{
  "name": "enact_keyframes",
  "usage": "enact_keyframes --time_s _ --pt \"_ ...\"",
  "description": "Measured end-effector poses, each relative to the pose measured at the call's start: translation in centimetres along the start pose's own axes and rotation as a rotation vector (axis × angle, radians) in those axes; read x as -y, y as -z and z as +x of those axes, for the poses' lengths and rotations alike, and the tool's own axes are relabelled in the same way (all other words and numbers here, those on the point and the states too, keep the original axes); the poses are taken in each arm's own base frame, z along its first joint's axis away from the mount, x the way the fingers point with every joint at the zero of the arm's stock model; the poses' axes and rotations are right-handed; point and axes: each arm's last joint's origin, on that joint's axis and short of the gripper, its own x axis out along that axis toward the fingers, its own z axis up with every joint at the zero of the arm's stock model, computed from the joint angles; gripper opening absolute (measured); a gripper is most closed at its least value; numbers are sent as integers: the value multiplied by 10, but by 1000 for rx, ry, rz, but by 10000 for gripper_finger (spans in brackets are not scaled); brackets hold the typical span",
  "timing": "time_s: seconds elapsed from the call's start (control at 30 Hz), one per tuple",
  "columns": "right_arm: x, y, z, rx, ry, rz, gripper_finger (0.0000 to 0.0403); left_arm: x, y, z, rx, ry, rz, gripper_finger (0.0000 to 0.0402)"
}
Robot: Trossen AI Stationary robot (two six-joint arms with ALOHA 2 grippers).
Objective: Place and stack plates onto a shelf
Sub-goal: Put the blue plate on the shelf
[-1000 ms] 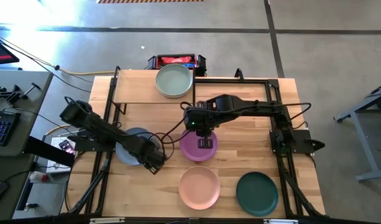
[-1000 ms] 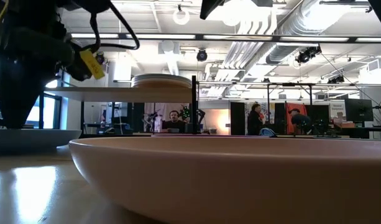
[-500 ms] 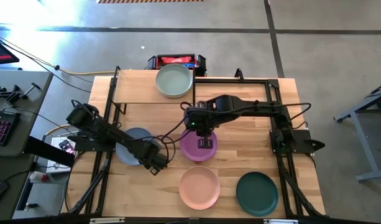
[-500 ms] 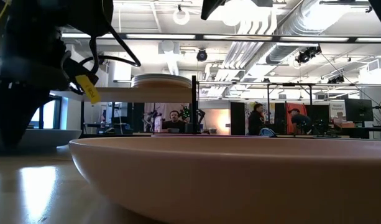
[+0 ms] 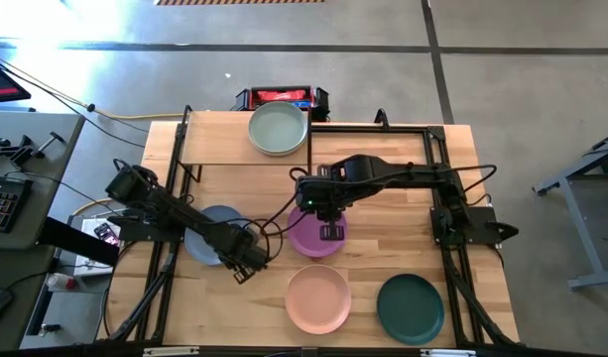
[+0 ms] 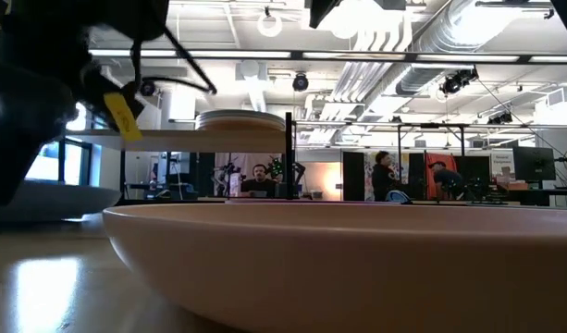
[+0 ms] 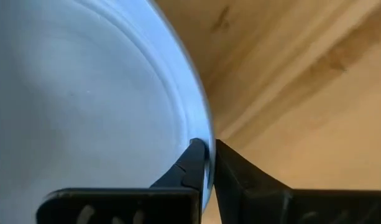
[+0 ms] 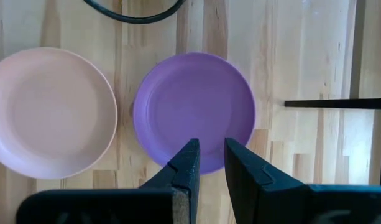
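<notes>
A blue plate (image 5: 220, 214) lies left of the table's middle, and my left gripper (image 5: 242, 266) is shut on its near right rim. My right gripper (image 5: 329, 232) hangs above a purple plate (image 5: 305, 238) that lies flat at the table's middle. A narrow gap shows between its fingers (image 8: 209, 152) and nothing is in it. The shelf (image 5: 219, 139) stands along the far edge. A sage green plate (image 5: 279, 129) rests on its right end, on top of a low stack (image 6: 241, 118). My left gripper pinches the blue plate's rim (image 7: 199, 130) between its two fingers, one finger over the plate's hollow and one outside the edge. The fingers come down at a slant from the table's left. In the low view the plate (image 6: 52, 199) sits about level at the table top.
A pink plate (image 5: 318, 297) and a dark teal plate (image 5: 411, 307) lie near the table's front edge. A black frame (image 5: 437, 178) runs along the table's right side. People show in the room behind the table.
My left gripper has come down a little toward the table's near edge at the blue plate's rim and has shut on it. My right gripper has kept still above the purple plate.
</notes>
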Motion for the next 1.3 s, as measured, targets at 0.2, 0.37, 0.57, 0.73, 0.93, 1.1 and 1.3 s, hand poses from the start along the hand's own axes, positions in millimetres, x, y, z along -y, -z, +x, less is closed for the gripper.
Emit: enact_keyframes --time_s 0.2,0.37,0.57,0.73,0.93,1.1,1.3 --pt "0 1 0 -6 0 -1 51 6 2 -31 45 -79 84 2" --pt "0 1 0 -15 1 -7 51 5 5 -61 65 -166 125 1" --pt "1 3 0 -26 3 -9 51 1 7 -96 95 -256 182 1" --pt "1 3 0 -30 5 -9 51 -3 7 -122 185 -225 270 1" --pt "1 3 0 -33 6 -21 51 -27 3 -146 275 -198 248 1" --pt "3 3 0 -33 7 -31 51 -51 1 -162 351 -183 215 1" --pt "9 3 1 -35 25 -33 51 -81 -6 -177 382 -172 232 1"
